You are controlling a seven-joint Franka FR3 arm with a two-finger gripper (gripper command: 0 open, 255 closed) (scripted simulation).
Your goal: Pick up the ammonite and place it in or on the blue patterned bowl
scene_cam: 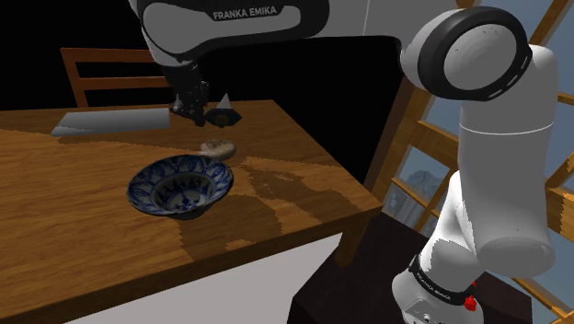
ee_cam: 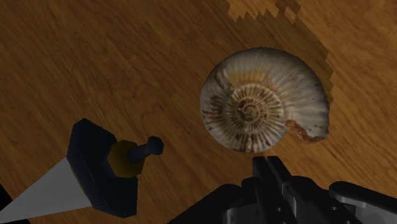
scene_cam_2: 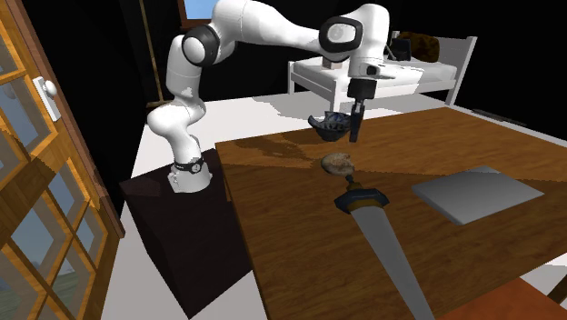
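Ammonite lies apart, seemingly just beneath gripper.

— What's the table made of from where you sit?
— Wood. I see brown grain with a faint sheen. The ammonite looks ribbed and matt.
— And the bowl?
— Glossy, like glazed ware. The dagger blade reads smooth, flat grey.

text: "FRANKA EMIKA" | on: white arm | shoulder view
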